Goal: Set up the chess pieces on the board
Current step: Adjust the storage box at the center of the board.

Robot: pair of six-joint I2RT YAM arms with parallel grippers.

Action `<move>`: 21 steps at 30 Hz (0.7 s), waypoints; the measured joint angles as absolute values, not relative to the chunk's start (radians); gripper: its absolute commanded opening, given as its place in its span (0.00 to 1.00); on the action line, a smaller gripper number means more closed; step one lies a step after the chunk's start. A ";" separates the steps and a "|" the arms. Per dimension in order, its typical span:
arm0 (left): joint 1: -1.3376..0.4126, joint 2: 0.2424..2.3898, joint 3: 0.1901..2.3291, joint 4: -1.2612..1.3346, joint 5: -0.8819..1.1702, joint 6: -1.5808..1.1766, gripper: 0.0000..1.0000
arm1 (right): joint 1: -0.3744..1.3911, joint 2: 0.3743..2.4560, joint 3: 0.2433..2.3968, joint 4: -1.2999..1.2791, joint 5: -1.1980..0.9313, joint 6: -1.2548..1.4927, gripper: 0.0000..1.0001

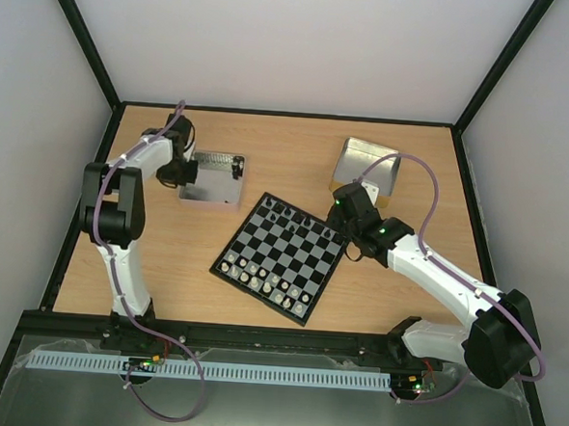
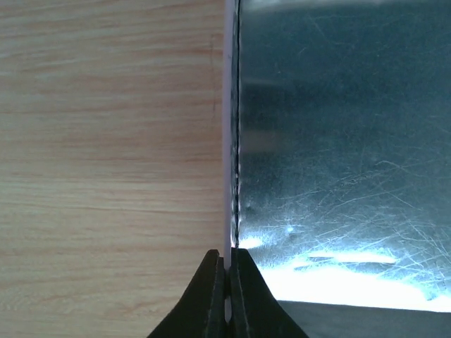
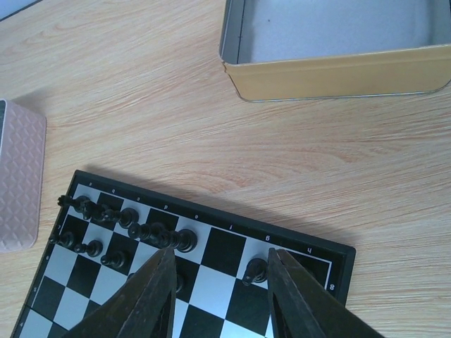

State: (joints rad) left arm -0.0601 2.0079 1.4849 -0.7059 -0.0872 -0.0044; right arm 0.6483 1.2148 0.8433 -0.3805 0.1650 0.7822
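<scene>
Half set board (image 3: 310,251) with chess pieces (image 3: 184,240); straddled one with open right fingers (image 3: 155,296), left fingers (image 2: 211,296) shut at tray (image 2: 338,176); likely needed clean lift-off.

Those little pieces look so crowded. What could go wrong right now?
The right gripper is open, lined up on one black piece, close beside the row of black pieces; closing could topple a neighbour. The left gripper is shut right at the rim of the metal tray, so it might snag or drag it.

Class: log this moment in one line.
left claw: shut on shiny metal tray | right claw: open astride black chess piece on checked board
</scene>
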 measured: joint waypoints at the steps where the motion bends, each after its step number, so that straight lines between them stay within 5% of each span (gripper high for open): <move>1: -0.060 2.001 1.477 -0.707 -0.087 -0.020 0.02 | 0.648 1.215 0.843 -0.380 0.162 0.782 0.35; 8: -0.060 1.897 1.336 -0.706 -0.094 -0.163 0.11 | 0.648 1.215 0.842 -0.379 0.156 0.782 0.35; 13: -0.060 1.833 1.243 -0.748 -0.072 -0.243 0.34 | 0.648 1.215 0.839 -0.372 0.155 0.782 0.35; 21: -0.077 1.773 1.354 -0.805 -0.101 -0.324 0.41 | 0.648 1.215 0.837 -0.359 0.150 0.781 0.35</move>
